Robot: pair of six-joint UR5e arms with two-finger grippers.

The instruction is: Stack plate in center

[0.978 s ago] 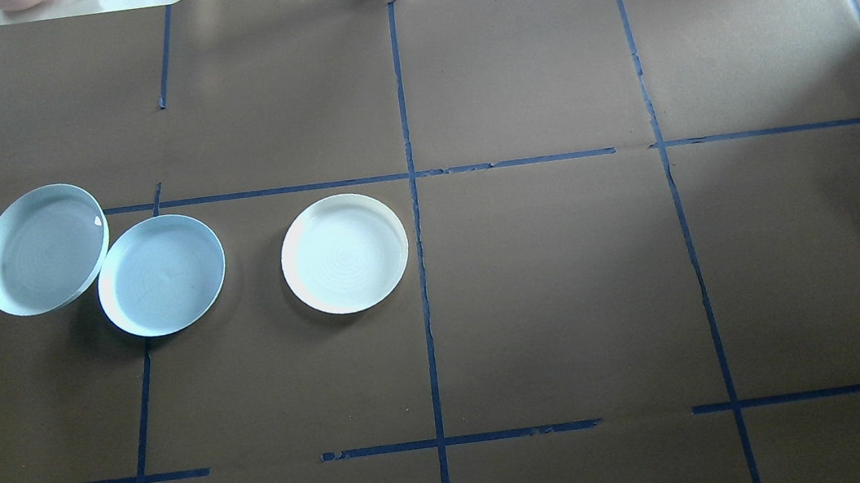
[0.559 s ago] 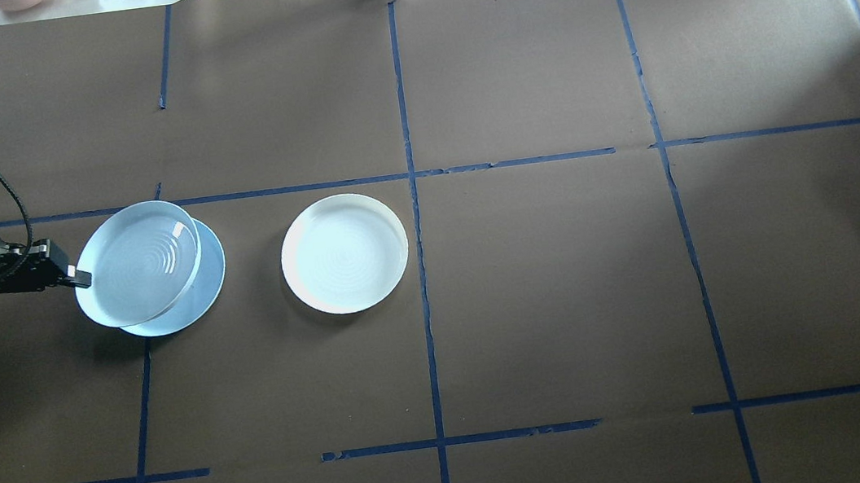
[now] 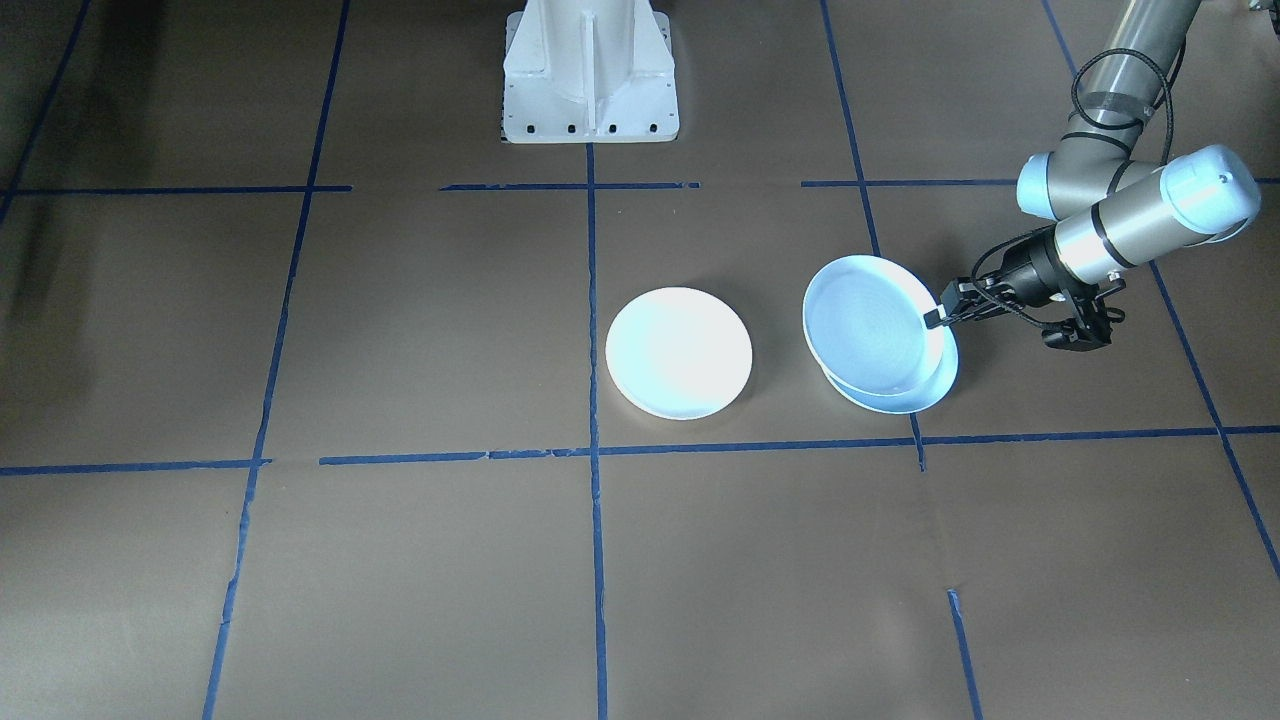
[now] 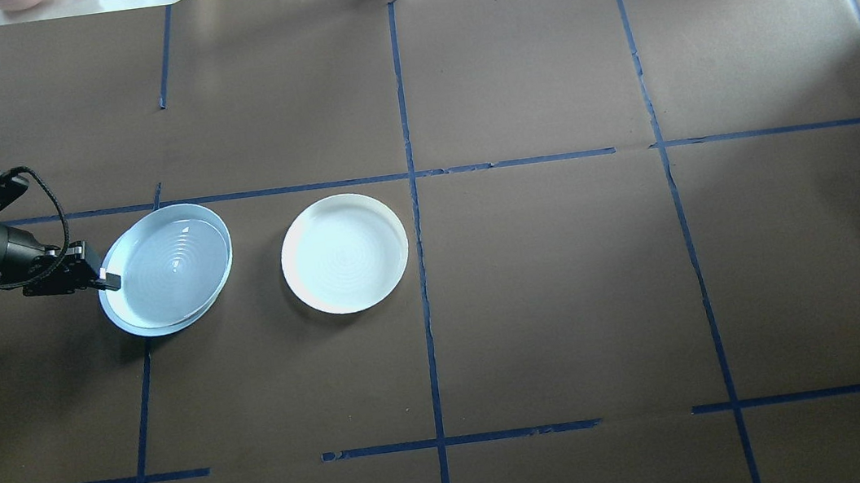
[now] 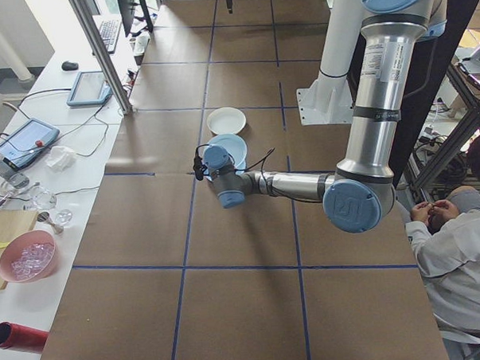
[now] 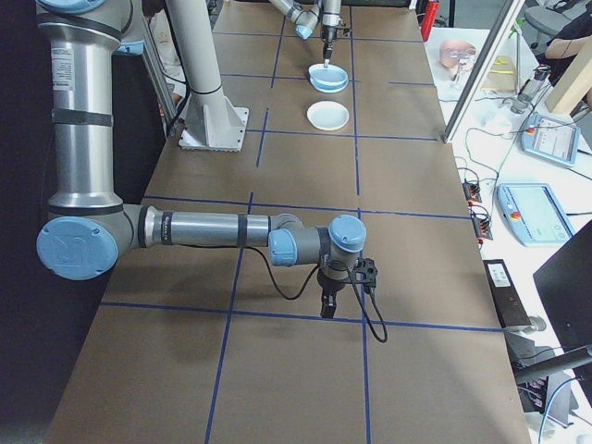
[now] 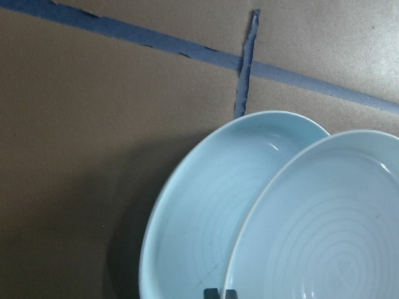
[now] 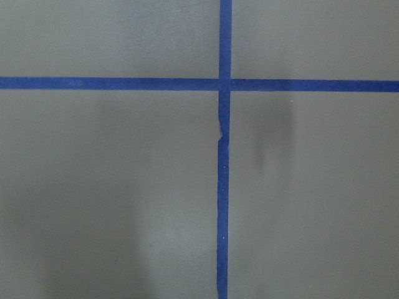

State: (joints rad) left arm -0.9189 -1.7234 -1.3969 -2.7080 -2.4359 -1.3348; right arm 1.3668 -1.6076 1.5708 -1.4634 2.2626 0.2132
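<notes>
Pale blue plate (image 4: 174,260), ribbed inside, tilted over second blue plate (image 4: 130,321), left of frame.
Left hand (image 4: 106,279) pinches its rim; white plate (image 4: 344,253) holds nothing; right hand's state cannot be told.

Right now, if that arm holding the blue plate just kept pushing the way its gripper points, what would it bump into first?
The left gripper points across the table toward the white plate. The held blue plate would likely reach it first. It hangs tilted over a second blue plate, so height is unclear; it might pass above.
</notes>
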